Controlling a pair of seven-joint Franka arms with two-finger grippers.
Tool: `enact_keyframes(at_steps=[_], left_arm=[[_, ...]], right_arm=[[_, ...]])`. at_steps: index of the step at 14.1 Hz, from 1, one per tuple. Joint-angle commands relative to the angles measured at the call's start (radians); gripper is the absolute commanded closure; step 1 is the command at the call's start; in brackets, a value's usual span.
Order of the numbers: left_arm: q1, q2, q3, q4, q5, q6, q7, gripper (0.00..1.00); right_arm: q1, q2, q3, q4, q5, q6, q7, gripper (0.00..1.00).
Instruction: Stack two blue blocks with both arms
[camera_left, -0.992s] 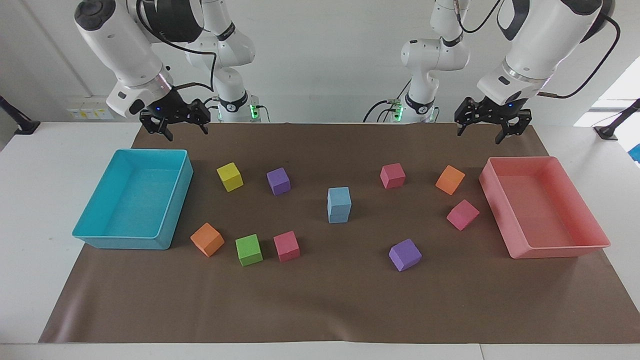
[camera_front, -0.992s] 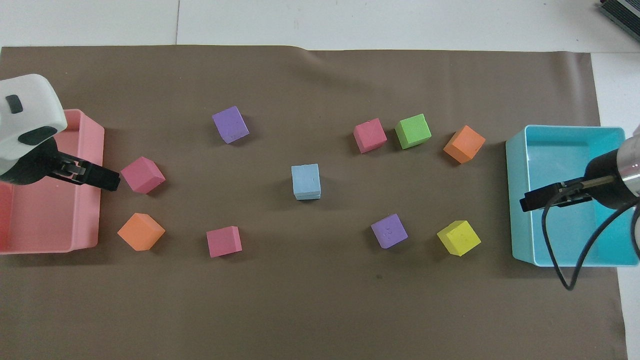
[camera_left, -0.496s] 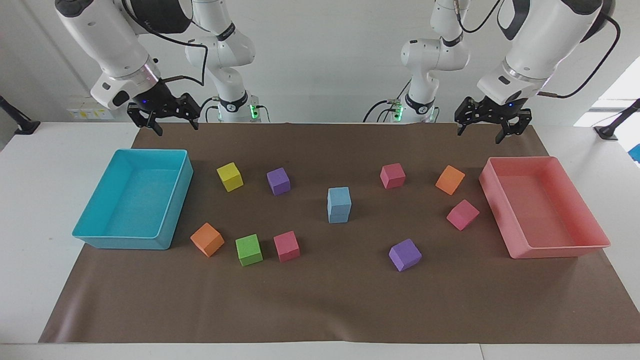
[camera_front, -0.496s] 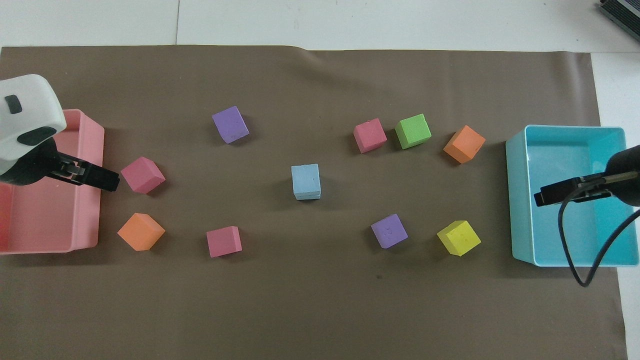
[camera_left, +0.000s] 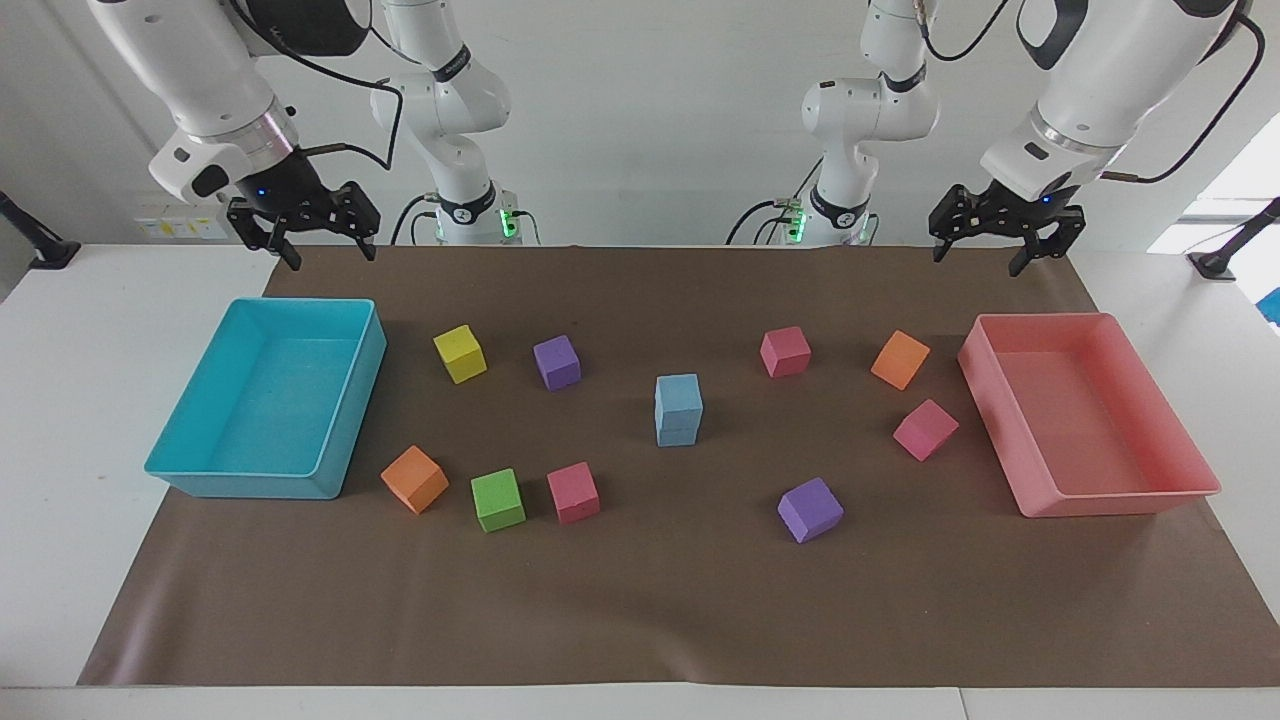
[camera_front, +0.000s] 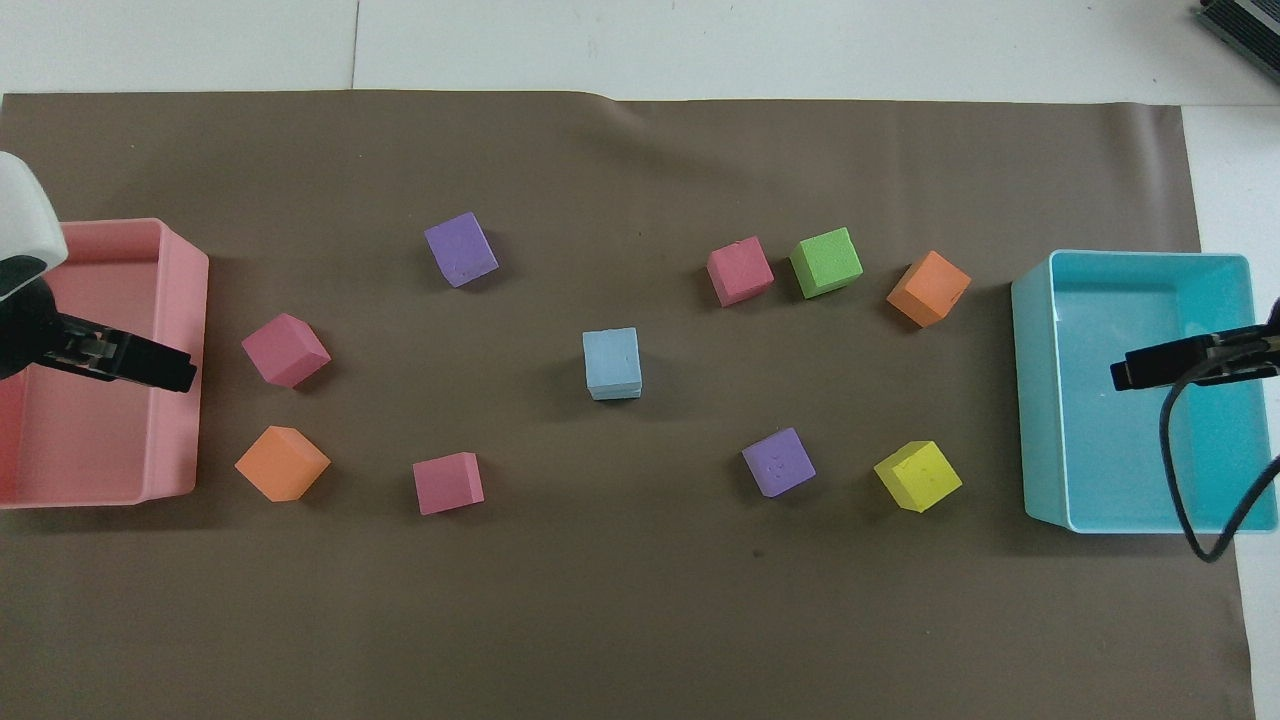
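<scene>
Two sky-blue blocks (camera_left: 678, 410) stand stacked one on the other in the middle of the brown mat; the overhead view shows the top one (camera_front: 612, 360). My left gripper (camera_left: 977, 262) is open and empty, raised over the pink tray's robot-side end; it also shows in the overhead view (camera_front: 170, 370). My right gripper (camera_left: 332, 258) is open and empty, raised over the turquoise tray's robot-side end; it also shows in the overhead view (camera_front: 1130, 375). Both grippers are well apart from the stack.
A turquoise tray (camera_left: 345, 440) stands at the right arm's end and a pink tray (camera_left: 1010, 440) at the left arm's end. Several cubes lie around the stack: yellow (camera_left: 460, 353), purple (camera_left: 557, 362), orange (camera_left: 414, 479), green (camera_left: 497, 499), pink (camera_left: 785, 351).
Both grippers have risen and drawn back from the middle toward their own ends of the table, the right one farther. The blue stack and the other cubes have not moved.
</scene>
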Motion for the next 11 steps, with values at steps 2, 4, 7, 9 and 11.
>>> enact_keyframes(at_steps=[2, 4, 7, 9, 11], left_arm=[[0.035, -0.024, -0.001, -0.013, -0.003, -0.023, 0.012, 0.00], [0.035, -0.022, -0.001, -0.011, -0.002, -0.022, 0.010, 0.00], [0.035, -0.022, -0.001, -0.011, 0.017, -0.022, 0.010, 0.00], [0.030, -0.022, -0.002, -0.010, 0.031, -0.020, 0.007, 0.00], [0.030, -0.024, -0.004, -0.011, 0.031, -0.020, 0.007, 0.00]], right_arm=[[-0.010, -0.001, 0.016, 0.092, -0.035, -0.080, 0.021, 0.00], [-0.008, -0.001, 0.020, 0.143, -0.043, -0.126, 0.022, 0.00], [-0.004, -0.027, 0.028, 0.129, -0.075, -0.126, 0.019, 0.00], [0.002, -0.038, 0.028, 0.111, -0.075, -0.122, 0.022, 0.00], [0.002, -0.045, 0.026, 0.095, -0.073, -0.120, 0.022, 0.00]])
